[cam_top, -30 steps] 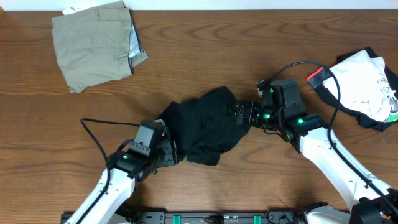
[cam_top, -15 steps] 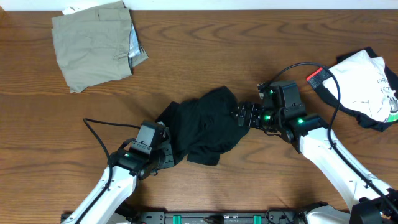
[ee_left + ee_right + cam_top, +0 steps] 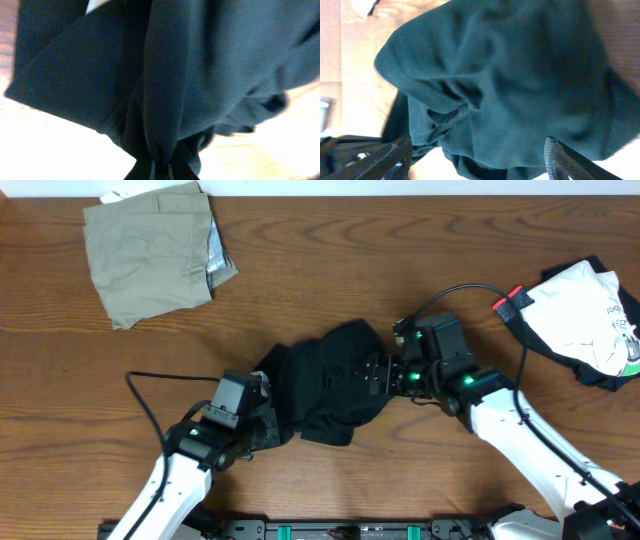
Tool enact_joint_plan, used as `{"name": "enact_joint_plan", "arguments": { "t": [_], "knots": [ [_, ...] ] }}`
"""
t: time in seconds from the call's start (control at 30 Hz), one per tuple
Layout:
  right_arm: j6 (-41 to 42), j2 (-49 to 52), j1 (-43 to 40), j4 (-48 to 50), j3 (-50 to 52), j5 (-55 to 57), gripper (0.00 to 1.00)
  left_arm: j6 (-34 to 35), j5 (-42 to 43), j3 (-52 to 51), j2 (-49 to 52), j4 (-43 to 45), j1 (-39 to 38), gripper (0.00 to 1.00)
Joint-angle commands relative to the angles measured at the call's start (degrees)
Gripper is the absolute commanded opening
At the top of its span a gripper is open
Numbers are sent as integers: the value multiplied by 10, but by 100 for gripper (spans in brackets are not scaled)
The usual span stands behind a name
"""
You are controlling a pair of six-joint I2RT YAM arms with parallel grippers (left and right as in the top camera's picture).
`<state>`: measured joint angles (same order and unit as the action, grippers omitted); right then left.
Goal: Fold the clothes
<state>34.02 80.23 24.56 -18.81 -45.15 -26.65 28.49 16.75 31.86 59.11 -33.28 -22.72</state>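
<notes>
The wooden table point(image 3: 400, 280) has a black shirt point(image 3: 325, 380) bunched at its middle. A khaki garment point(image 3: 150, 255) lies folded at the far left and a white garment point(image 3: 585, 310) at the right edge. Your left claw point(image 3: 268, 425) pinches a fold at the shirt's lower left. Your right claw point(image 3: 378, 375) hangs spread wide over its right side, holding nothing. Close the right on one layer only, then draw both claws apart, low and evenly, so the cloth spreads flat. No container is in view.
</notes>
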Motion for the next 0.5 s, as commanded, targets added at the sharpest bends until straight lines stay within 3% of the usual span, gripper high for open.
{"name": "enact_joint_plan", "arguments": {
  "t": [0.0,0.47],
  "knots": [
    [20,4,27,6,3,47,82,-4,2,37,-35,-22,-2,6],
    [32,6,73,-5,3,89,81,-9,-30,111,-148,-87,-2,6]
  ]
}}
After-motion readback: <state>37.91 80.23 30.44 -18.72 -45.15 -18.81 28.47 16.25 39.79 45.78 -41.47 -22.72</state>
